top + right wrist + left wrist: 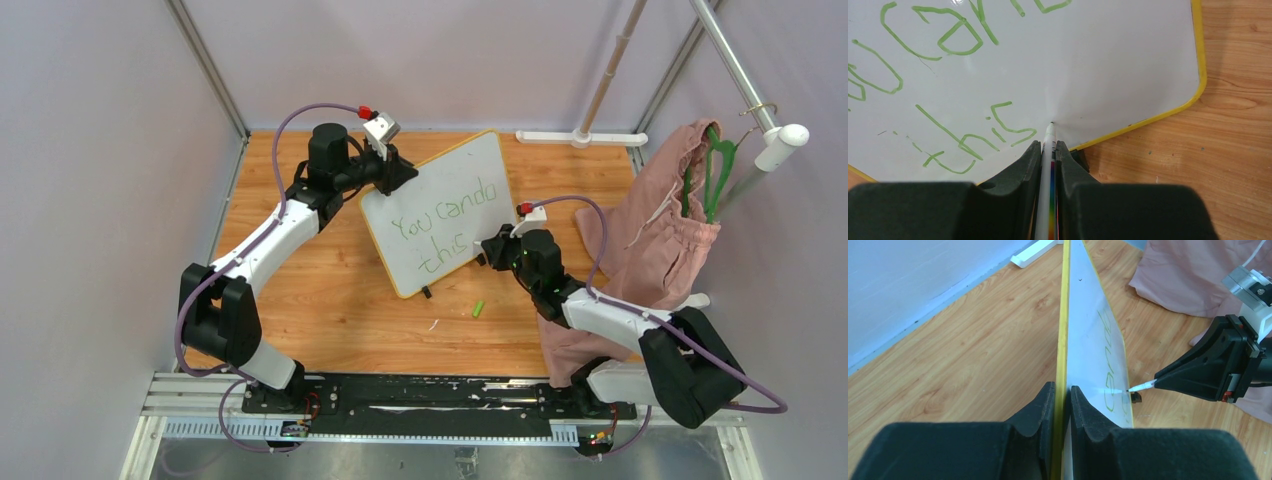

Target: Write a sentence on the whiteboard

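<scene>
Lettering in green marker forms the sentence [447,224] "You can do this", which is set in two lines on the whiteboard [470,165], with "this" on the lower line. The whiteboard is found at the middle of the bench [330,290], between the two arms, and is seen propped up at a slant with its yellow rim around it and two black feet [427,292] at its near edge. Its far left edge is gripped by the left gripper [1062,390]: the jaws are pressed onto the rim from both sides, one against the written face and one against the back.

A white marker [1049,134] is pinched by the right gripper [1048,147], its jaws closed on the barrel so that only the tip sticks out beyond them. The tip is set against the white surface just right of the "s" in "this", close to the rounded near right corner of the board.

A small green piece [479,309] is seen lying on the bench near that corner, apart from the board. A pink garment [655,240] is draped at the right side of the bench, hung on a green hanger [715,165] from a slanted white rail [745,80]. A white pole with a flat base [582,137] is placed at the far edge.
</scene>
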`<state>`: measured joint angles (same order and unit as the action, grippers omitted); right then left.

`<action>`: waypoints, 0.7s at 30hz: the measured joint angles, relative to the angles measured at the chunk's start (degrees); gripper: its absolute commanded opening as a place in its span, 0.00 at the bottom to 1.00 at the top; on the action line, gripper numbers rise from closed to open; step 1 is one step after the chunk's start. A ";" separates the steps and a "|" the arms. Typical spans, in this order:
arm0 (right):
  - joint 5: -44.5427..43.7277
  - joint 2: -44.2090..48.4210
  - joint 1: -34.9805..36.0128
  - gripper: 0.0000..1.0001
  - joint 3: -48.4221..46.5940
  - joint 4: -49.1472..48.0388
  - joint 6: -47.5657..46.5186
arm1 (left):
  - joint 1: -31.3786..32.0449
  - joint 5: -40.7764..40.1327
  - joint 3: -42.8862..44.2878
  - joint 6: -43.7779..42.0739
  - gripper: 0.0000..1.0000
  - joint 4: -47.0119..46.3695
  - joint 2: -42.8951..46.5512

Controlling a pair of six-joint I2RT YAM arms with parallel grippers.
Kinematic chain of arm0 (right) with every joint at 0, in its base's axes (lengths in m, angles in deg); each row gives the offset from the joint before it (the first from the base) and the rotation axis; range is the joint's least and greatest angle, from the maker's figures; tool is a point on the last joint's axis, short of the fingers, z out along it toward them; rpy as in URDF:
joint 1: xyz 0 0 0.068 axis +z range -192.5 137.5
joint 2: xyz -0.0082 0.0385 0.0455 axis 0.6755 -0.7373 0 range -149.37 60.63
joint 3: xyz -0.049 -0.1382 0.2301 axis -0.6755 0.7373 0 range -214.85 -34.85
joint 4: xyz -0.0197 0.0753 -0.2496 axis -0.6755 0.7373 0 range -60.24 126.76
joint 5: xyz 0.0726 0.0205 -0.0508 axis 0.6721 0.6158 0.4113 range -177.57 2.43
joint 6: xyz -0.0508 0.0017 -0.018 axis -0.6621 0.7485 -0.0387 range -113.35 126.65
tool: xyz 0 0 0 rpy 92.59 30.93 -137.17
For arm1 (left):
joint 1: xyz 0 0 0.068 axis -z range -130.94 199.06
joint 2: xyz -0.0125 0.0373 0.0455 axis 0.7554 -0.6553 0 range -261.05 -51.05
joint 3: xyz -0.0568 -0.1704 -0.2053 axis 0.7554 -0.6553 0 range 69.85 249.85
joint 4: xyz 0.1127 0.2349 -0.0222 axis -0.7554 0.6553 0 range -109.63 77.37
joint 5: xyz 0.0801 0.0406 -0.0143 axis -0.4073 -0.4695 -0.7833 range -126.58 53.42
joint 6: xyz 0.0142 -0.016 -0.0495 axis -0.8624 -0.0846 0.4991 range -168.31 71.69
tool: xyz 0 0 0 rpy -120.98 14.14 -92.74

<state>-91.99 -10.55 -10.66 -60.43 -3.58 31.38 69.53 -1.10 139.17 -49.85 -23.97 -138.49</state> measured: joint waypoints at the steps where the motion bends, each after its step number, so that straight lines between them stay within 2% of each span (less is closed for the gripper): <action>1: 0.00 0.00 0.00 0.00 0.00 -0.04 0.00 | 0.00 0.00 0.00 0.00 0.00 0.02 0.00; 21: -0.07 -1.60 0.00 0.00 -0.02 -1.38 1.14 | 0.00 -0.37 0.00 -0.02 0.00 0.07 0.00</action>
<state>-92.06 -12.15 -10.66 -60.45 -4.96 32.52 69.53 -1.47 139.17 -49.87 -23.90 -138.49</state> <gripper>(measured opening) 0.169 0.185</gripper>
